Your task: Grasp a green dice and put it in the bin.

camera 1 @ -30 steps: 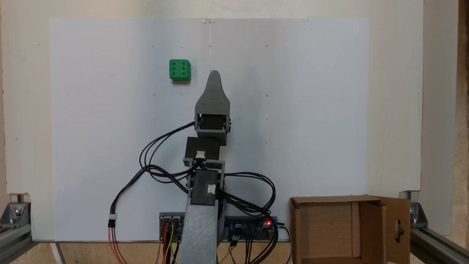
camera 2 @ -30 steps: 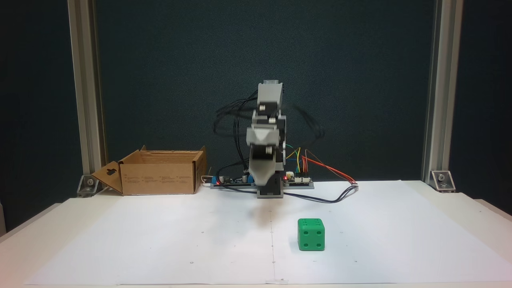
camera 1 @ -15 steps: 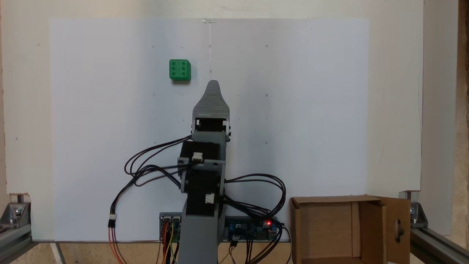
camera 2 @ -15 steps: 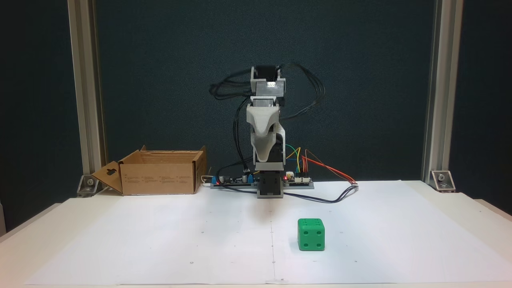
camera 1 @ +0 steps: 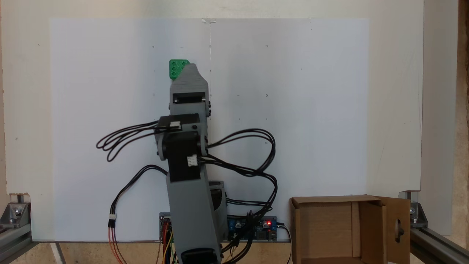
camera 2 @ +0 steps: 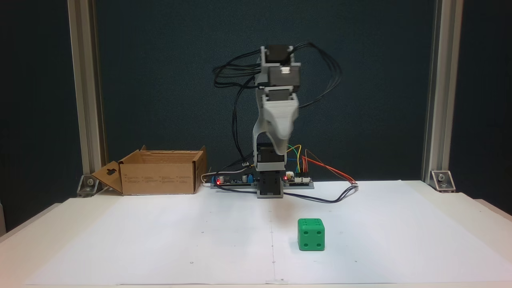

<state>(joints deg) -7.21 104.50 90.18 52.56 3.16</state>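
- End effector (camera 1: 190, 66) (camera 2: 281, 150): grey, tapered, tip pointing down. One tip shows in both fixed views, the jaws lying one behind the other, so released or clenched cannot be told. Nothing seen in its hold.
- In the front-facing fixed view the end effector hangs well above the green dice (camera 2: 311, 234), slightly to its left and nearer the arm's base. No contact.
- In the fixed view from above, the end effector's tip overlaps the green dice (camera 1: 176, 68) and hides its right part; the left part shows, with pips.
- Green dice sits flat on the white sheet (camera 1: 293, 110) (camera 2: 160, 248) covering the counter (camera 1: 395, 110) (camera 2: 460, 208). Front face shows four pips, top face more pips.
- Bin (camera 1: 331, 200) (camera 2: 160, 178): brown cardboard, open top, standing at the counter's edge, well apart from the green dice. From above it lies lower right of the green dice; from the front, upper left of it. Its interior looks bare from above. One side flap folded outward, with a keyhole cut-out.
- Arm base and circuit boards (camera 1: 253, 228) (camera 2: 298, 180) stand behind the green dice, between it and the dark backdrop in the front view; red light lit on a board.
- Black cables (camera 1: 121, 141) (camera 2: 232, 80) loop out from both sides of the arm; coloured wires (camera 2: 320, 164) run off the boards.
- Aluminium frame posts (camera 2: 86, 92) stand at both sides, beyond the bin.
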